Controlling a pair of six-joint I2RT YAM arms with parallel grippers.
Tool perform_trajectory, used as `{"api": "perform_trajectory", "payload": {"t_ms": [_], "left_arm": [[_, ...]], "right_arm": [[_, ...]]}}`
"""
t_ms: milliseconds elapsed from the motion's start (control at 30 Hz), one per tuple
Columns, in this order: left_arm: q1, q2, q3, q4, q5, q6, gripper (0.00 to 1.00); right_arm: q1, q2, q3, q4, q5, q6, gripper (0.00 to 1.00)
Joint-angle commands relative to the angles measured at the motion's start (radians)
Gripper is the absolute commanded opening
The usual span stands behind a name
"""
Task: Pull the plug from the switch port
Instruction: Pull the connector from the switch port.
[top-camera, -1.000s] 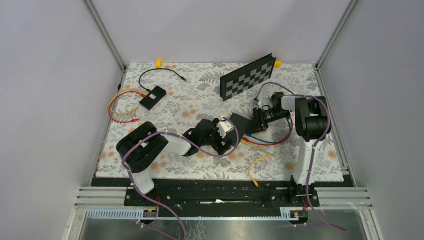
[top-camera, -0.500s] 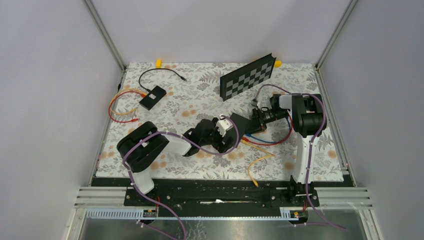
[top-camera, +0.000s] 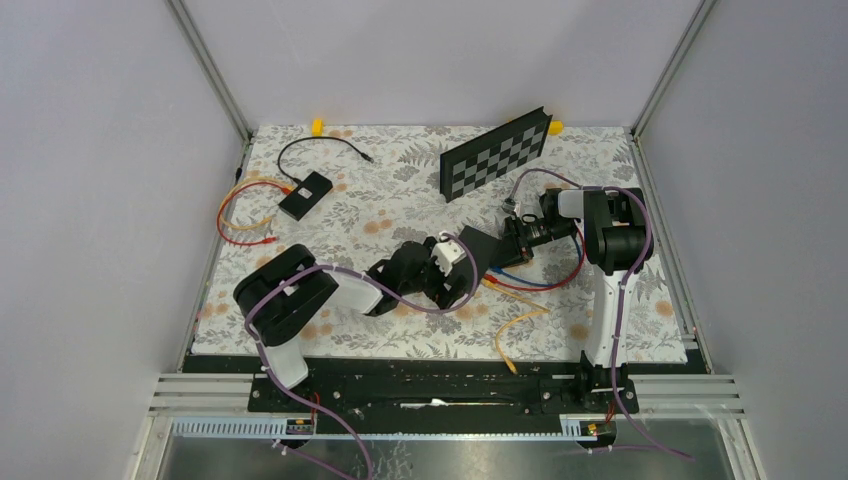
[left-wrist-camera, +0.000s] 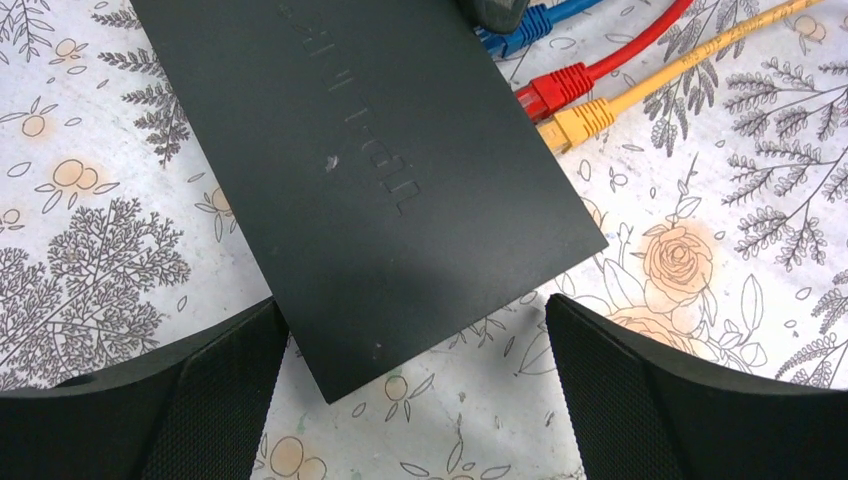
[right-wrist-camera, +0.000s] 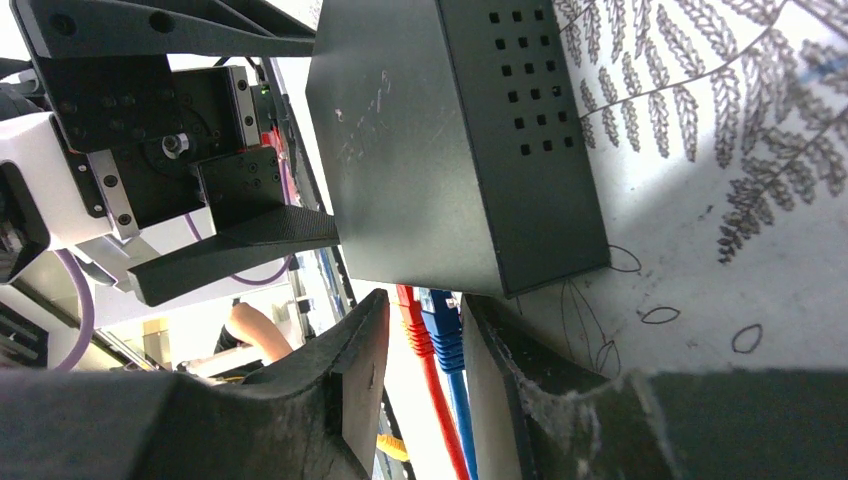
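Black switch (top-camera: 478, 247) at centre of the table (top-camera: 380, 190), blue plug (right-wrist-camera: 443, 325) in its 4 o'clock side beside a red plug (left-wrist-camera: 548, 90); right hand (right-wrist-camera: 428, 335) nearly closed round it (gripping? can't tell), left hand (left-wrist-camera: 418, 395) wide open astride the switch's corner, not clamping, so a pull prob drags the whole box.

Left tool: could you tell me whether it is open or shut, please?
Open: the left tool's fingers stand wide apart, the switch's corner between them.
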Motion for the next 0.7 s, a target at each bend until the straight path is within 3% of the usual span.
{"api": "perform_trajectory", "payload": {"t_ms": [0, 667], "left_arm": [[-0.025, -0.059, -0.025, 0.080, -0.082, 0.024, 0.99], [-0.031, -0.028, -0.011, 0.064, -0.053, 0.016, 0.99]], "right_arm": [[0.007, -0.004, -0.025, 0.032, 0.069, -0.042, 0.41], [0.009, -0.007, -0.007, -0.029, 0.070, -0.126, 0.38]]}}
